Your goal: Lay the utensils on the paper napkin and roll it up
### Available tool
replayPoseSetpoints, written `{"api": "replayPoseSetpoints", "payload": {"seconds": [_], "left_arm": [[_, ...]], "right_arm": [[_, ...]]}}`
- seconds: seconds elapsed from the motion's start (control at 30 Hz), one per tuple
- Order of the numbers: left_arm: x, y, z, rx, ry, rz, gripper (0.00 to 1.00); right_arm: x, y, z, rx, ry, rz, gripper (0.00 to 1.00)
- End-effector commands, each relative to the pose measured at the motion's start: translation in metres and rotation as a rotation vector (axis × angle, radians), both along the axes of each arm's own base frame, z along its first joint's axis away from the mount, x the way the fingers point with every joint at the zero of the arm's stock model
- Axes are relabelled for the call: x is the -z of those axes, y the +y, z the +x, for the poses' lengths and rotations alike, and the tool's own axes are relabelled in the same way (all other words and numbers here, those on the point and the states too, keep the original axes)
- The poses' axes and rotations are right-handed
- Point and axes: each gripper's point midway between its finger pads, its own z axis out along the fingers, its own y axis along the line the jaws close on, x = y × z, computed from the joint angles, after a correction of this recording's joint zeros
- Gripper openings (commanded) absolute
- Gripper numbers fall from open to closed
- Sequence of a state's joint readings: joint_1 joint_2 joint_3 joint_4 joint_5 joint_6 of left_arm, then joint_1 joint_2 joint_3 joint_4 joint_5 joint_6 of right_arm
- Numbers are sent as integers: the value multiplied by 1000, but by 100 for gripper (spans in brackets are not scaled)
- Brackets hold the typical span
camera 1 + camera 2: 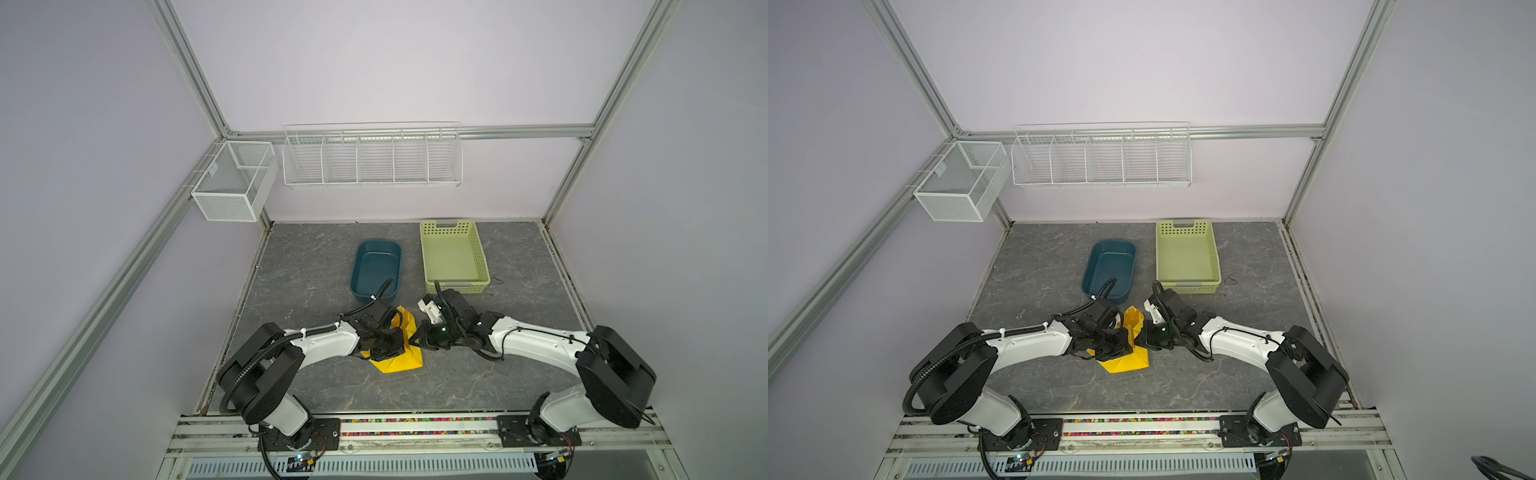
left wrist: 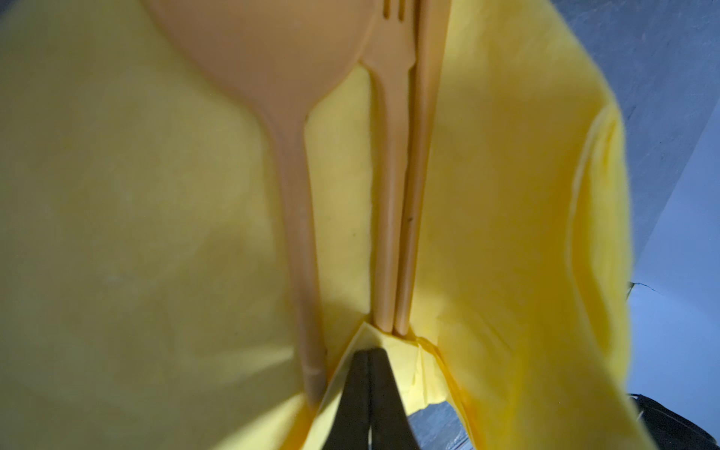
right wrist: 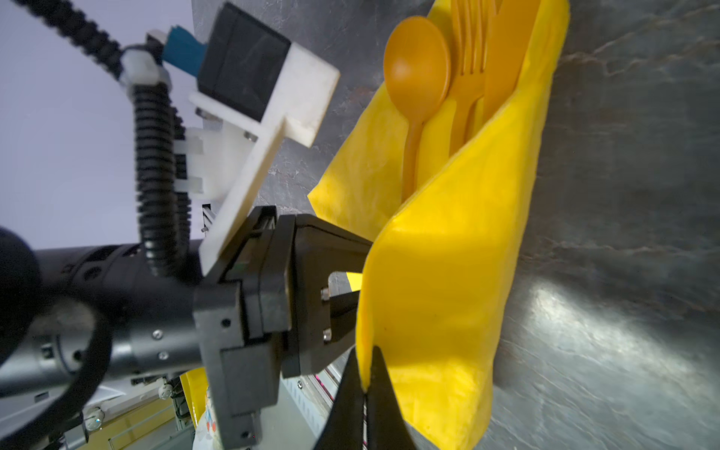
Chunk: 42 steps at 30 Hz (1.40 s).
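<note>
The paper napkin [image 1: 399, 363] [image 1: 1125, 365] lies crumpled near the table's front middle, its sides raised. On it lie the utensils, side by side: spoon [image 3: 417, 62] [image 2: 272, 58], fork [image 3: 469, 78] [image 2: 389, 156] and knife [image 3: 506, 58] [image 2: 422, 117]. My right gripper [image 3: 366, 374] [image 1: 417, 338] is shut on the edge of a lifted napkin flap [image 3: 448, 272]. My left gripper [image 2: 368, 356] [image 1: 402, 341] reaches in from the handle ends, shut, its tips meeting at a pale peaked fold of the napkin [image 2: 401, 362]. Both grippers nearly touch over the napkin.
A dark blue tub [image 1: 376, 270] and a pale green perforated basket [image 1: 453, 257] stand just behind the grippers. White wire baskets [image 1: 372, 156] [image 1: 235, 180] hang on the back wall and the left frame. An aluminium rail [image 1: 415, 428] runs along the front edge.
</note>
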State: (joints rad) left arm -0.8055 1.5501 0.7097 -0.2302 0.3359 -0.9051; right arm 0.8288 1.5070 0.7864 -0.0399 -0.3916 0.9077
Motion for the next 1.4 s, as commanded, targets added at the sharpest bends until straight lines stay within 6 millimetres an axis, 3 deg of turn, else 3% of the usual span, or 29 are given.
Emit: {"api": "replayPoseSetpoints", "payload": {"seconds": [0.0, 0.4, 0.6, 0.9, 1.1, 1.37], "left_arm": [[1, 5, 0, -24, -11, 7, 2], [-1, 6, -1, -27, -14, 4, 2], [-13, 10, 1, -38, -36, 9, 2], [-35, 47, -1, -102, -110, 111, 4], [-18, 76, -10, -140, -72, 219, 3], [-3, 82, -12, -115, -44, 253, 2]], "right_arm": [[-4, 12, 11, 55, -3, 36, 7], [8, 32, 12, 77, 38, 133, 7], [20, 32, 5, 69, 52, 108, 7], [23, 30, 2, 57, 56, 95, 7], [23, 38, -8, -4, 78, 111, 7], [30, 53, -21, -62, 102, 106, 7]]}}
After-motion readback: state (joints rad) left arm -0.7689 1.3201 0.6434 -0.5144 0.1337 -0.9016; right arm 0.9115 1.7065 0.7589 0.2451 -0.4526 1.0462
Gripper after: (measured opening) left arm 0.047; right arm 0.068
